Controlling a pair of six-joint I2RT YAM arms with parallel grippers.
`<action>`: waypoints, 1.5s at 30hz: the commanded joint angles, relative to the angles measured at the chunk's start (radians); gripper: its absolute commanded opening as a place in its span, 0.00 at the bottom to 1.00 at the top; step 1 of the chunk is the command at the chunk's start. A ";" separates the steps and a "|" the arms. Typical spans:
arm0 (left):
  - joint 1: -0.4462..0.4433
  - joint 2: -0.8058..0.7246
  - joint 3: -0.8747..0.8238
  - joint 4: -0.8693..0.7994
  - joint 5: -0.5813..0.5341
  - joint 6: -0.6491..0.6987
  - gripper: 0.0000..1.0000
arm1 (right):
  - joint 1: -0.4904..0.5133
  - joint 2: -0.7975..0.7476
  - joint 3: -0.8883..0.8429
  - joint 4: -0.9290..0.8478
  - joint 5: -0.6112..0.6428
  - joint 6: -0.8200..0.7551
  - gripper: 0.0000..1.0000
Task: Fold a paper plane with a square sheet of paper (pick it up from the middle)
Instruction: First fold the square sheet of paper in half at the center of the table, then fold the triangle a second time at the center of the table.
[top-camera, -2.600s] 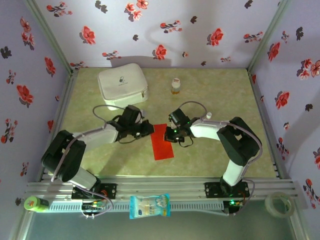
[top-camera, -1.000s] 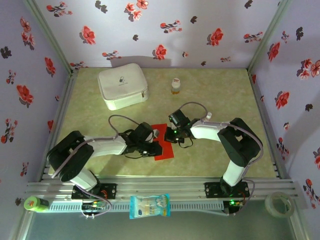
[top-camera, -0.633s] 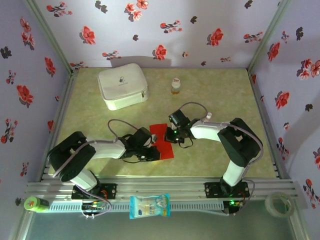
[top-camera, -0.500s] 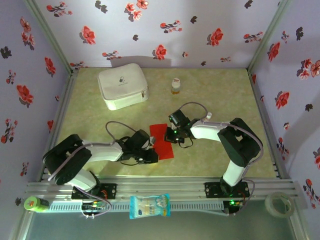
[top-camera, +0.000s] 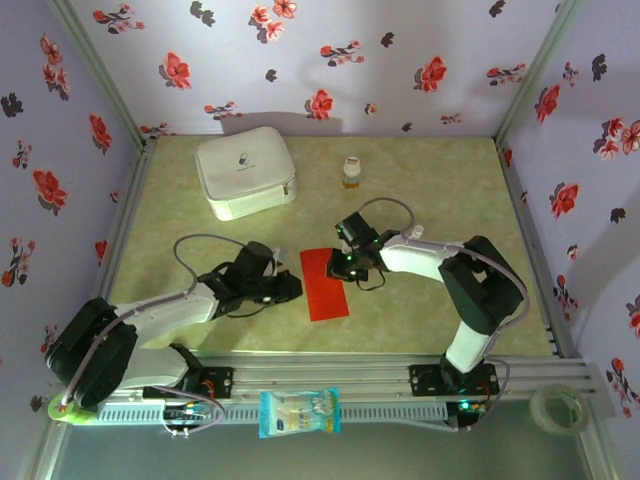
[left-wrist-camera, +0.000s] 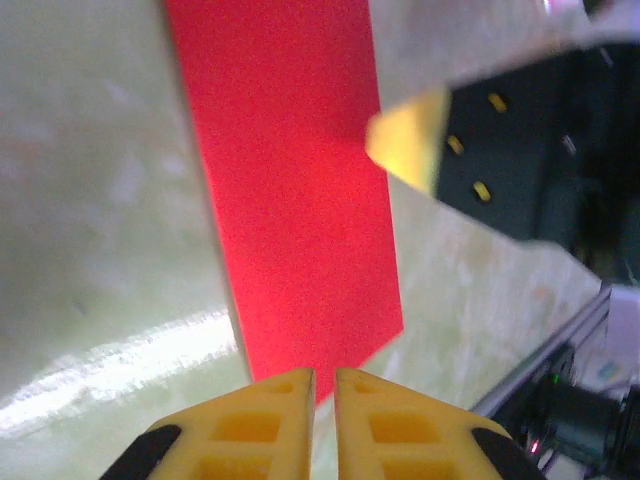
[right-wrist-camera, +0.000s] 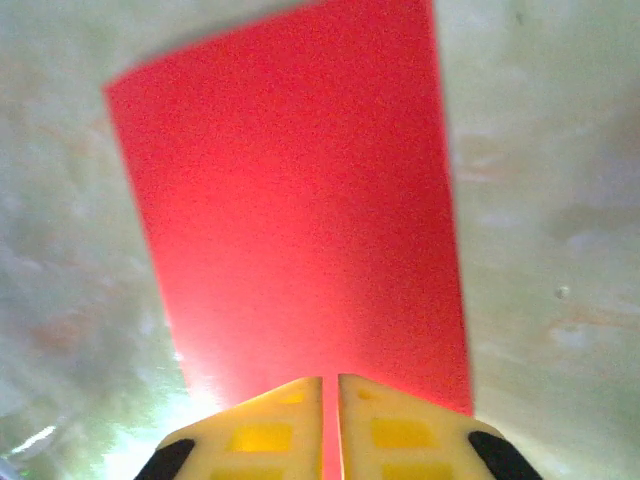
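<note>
Red paper sheet (top-camera: 324, 284) flat on table (top-camera: 430, 190), narrow rectangle. Left tool (top-camera: 294, 289) narrow, empty, just beside sheet's left edge. Right tool (top-camera: 339, 268) narrow, tips at sheet's right edge.

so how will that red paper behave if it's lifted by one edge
Probably floppy: the red paper looks thin and lies flat on the table, so it would likely droop if held by one edge. It is likely very light, and the table shines in the left wrist view, so a push may just skid it.
</note>
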 joint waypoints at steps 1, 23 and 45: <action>0.067 0.057 0.069 0.066 0.015 -0.029 0.14 | 0.002 -0.117 -0.009 -0.034 0.033 0.009 0.16; 0.161 0.570 0.311 0.204 0.154 0.010 0.12 | 0.001 -0.367 -0.373 0.165 -0.006 0.256 0.29; 0.197 0.587 0.188 0.328 0.170 -0.027 0.12 | 0.033 -0.242 -0.358 0.143 -0.085 0.248 0.46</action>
